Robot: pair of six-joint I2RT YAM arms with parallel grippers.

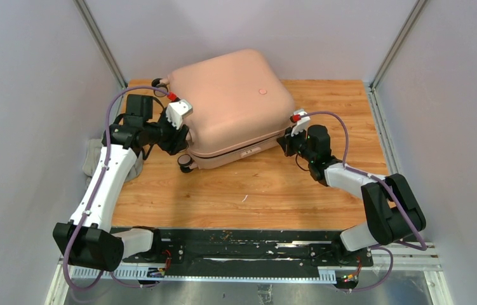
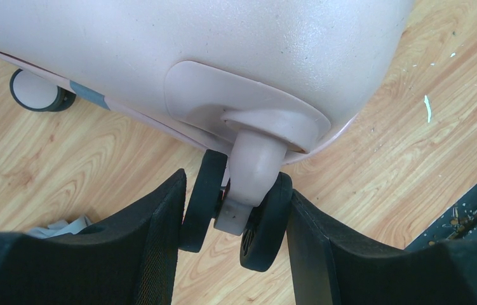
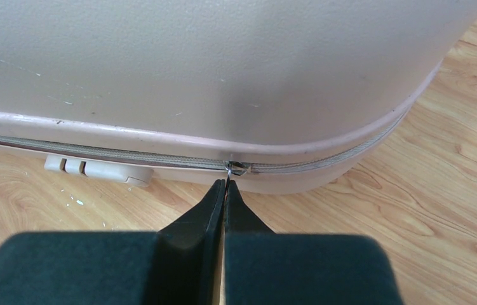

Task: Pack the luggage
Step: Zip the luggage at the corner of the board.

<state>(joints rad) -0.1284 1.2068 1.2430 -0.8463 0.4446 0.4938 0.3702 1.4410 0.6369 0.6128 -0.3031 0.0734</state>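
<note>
Wood-grain table (image 1: pixel 274 190) carries everything, with both arms bolted at its near edge and reaching away toward the load. Nearest, on the left side, a grey cloth (image 1: pixel 89 162) lies by the left arm, outside the case; whether it belongs inside I cannot tell. Just beyond, the left gripper (image 2: pixel 234 194) clamps a double wheel (image 2: pixel 264 222) at the near left corner, one finger pressed against each black disc, which looks like bracing. On the right, the right gripper (image 3: pixel 225 187) is pinched fully together on the small metal zipper pull (image 3: pixel 230 168) at the front seam. Past both lies the pink suitcase (image 1: pixel 229 101), flat on the middle of the table toward the far wall (image 1: pixel 255 32), lid down. Filling appears finished, since nothing of the inside shows. Closing is partway: the zipper (image 3: pixel 324 164) looks meshed to the right of the pull, while left of it a dark slit runs along the seam, so that stretch probably has yet to be drawn shut.
</note>
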